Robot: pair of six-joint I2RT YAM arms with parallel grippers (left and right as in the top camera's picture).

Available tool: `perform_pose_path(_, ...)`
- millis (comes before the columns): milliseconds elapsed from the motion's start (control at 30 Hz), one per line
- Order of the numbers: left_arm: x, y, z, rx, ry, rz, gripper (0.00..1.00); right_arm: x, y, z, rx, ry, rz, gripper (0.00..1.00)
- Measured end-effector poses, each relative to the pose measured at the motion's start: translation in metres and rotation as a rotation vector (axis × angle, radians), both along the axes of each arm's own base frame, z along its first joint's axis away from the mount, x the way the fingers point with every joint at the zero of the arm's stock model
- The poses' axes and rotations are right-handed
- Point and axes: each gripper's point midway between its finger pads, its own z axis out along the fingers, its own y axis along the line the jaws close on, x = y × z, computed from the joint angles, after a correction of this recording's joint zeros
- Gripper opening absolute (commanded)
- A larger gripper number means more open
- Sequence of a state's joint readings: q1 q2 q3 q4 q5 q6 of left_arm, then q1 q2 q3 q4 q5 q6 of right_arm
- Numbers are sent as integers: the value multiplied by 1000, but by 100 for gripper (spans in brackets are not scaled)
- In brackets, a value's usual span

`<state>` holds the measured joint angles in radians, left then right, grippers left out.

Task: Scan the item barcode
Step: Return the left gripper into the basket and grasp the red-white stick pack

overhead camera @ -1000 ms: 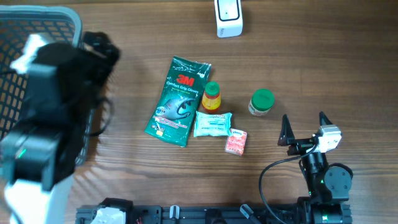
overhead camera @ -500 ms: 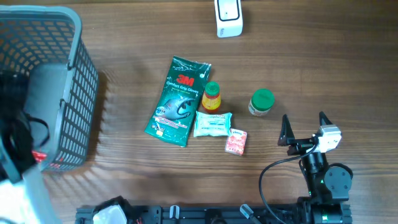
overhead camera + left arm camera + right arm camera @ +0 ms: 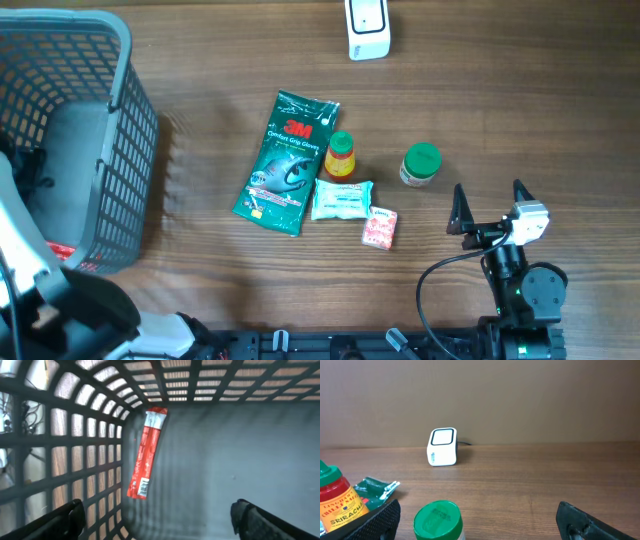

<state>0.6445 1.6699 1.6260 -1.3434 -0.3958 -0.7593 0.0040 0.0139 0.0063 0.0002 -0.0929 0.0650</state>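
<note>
A white barcode scanner [image 3: 367, 28] stands at the table's far edge and faces my right wrist camera [image 3: 442, 447]. The items lie mid-table: a green 3M gloves pack [image 3: 287, 163], a sriracha bottle [image 3: 340, 156], a green-lidded jar [image 3: 421, 165], a white-blue packet [image 3: 341, 200] and a small pink box [image 3: 380, 227]. My right gripper [image 3: 489, 200] rests open and empty just right of the jar [image 3: 438, 521]. My left gripper [image 3: 160, 522] is open and empty, looking into the grey basket [image 3: 75, 435], where a long red packet [image 3: 146, 452] lies against the wall.
The grey mesh basket [image 3: 130, 170] fills the table's left side. My left arm [image 3: 60, 300] shows at the near left corner, partly over the basket's near edge. A black cable [image 3: 440, 280] loops by the right arm's base.
My left arm has moved left and down over the basket, leaving more of it in view. The right arm and the items have not moved.
</note>
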Motion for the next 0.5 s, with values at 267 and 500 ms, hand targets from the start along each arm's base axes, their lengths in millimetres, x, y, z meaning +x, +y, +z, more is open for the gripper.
perform_pose_path(267,21,19,-29,26,-6,-77,84,0,0,0,0,0,0,100)
perform_pose_path(500,2,27,-66,-13,26,-72,86,0,0,0,0,0,0,100)
